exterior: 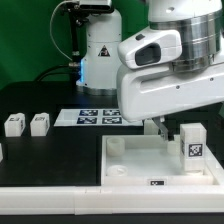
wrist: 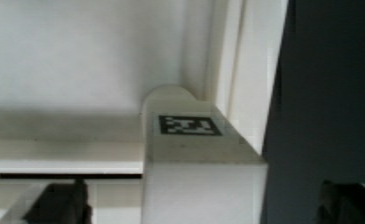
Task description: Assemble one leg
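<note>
A white leg (exterior: 191,144) with a black-and-white tag stands upright in the tray's (exterior: 128,160) corner at the exterior view's right. My gripper (exterior: 165,128) hangs just above and beside it. In the wrist view the same leg (wrist: 204,150) rises between my two dark fingertips (wrist: 54,203), with a gap on each side; the gripper (wrist: 197,208) is open and holds nothing. Two more legs (exterior: 13,124) (exterior: 40,123) stand on the black table at the exterior view's left.
The marker board (exterior: 98,116) lies behind the tray. The tray's raised rim (wrist: 232,60) runs close beside the leg. The arm's big white body (exterior: 170,70) hides part of the table behind the tray. A white stand (exterior: 97,50) is at the back.
</note>
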Controlling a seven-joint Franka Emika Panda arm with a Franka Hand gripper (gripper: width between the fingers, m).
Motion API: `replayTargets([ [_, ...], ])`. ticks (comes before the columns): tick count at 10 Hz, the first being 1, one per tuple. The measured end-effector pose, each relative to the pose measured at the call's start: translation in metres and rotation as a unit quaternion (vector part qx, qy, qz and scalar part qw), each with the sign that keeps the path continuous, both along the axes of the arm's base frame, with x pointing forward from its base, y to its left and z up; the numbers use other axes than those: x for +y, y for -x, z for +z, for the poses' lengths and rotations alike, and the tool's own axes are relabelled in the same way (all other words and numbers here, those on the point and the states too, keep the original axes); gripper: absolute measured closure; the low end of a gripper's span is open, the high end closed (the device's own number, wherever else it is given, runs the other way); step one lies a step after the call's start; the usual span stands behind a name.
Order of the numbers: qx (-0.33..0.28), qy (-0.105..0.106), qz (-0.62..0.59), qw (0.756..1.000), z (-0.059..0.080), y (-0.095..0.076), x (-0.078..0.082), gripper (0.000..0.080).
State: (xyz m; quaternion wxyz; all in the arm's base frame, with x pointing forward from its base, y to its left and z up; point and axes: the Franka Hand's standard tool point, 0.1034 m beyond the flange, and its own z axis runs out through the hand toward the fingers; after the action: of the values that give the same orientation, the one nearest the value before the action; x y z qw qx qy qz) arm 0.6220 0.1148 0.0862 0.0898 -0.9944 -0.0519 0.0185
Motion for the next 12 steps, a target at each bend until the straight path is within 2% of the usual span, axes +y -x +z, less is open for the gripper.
replayTargets([
  [1,-0.001,0.000,0.002,1.000,0.0011,-0.0003,0.0025,0.0200],
  [2,-0.001,0.000,0.004,1.000,0.0011,-0.0002,0.0031,0.0377],
  [3,-0.001,-0.001,0.003,1.000,0.0010,-0.0001,0.0027,0.0377],
  [4,-0.001,0.000,0.002,1.000,0.0010,-0.0004,0.0019,0.0498],
  [9,0.006,0.000,-0.040,0.999,0.0009,-0.0005,0.0009,0.0498],
  [11,0.022,0.006,-0.176,0.984,0.0004,-0.0005,0.0007,0.0498],
  [12,0.033,0.010,-0.268,0.963,0.0000,-0.0004,0.0005,0.0498],
])
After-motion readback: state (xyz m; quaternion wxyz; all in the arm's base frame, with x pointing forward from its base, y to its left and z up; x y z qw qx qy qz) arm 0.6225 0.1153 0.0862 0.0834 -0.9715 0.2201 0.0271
